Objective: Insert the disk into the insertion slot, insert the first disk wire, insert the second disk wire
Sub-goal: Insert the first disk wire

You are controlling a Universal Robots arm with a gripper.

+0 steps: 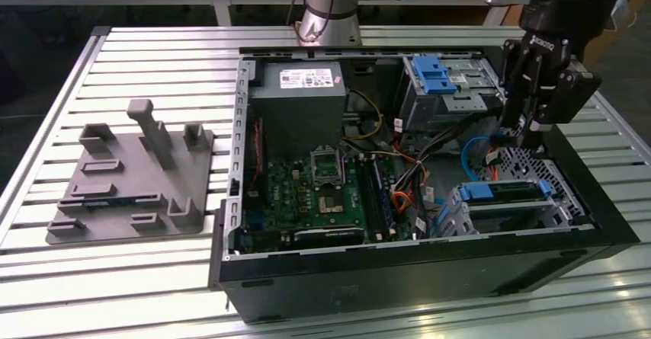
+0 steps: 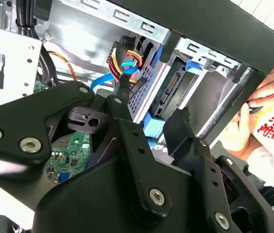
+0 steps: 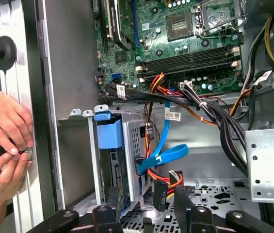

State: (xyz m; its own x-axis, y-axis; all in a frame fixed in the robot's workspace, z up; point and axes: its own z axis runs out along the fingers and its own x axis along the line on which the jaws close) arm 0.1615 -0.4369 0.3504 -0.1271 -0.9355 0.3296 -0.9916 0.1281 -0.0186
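The disk (image 1: 504,191), silver in a blue carrier, sits inside the insertion slot (image 1: 521,215), a perforated metal cage at the open case's near corner on the exterior view's right. In the first wrist view the carrier's blue tab (image 3: 108,133) stands at the cage (image 3: 137,138) mouth. A blue flat wire (image 3: 163,158) and a plug on red, yellow and black wires (image 3: 169,179) hang loose beside the cage. My gripper (image 3: 149,203) hovers over them, open, with the plug between its fingers but not clamped. The second wrist view shows the gripper (image 2: 151,104) near the disk's connector end (image 2: 168,92).
A person's hands (image 3: 3,141) hold a small dark object beside the case. A taller bay with a blue latch (image 1: 437,76), the power supply (image 1: 300,87) and the motherboard (image 1: 315,194) lie inside the case. A grey fixture (image 1: 133,179) lies on the slatted table.
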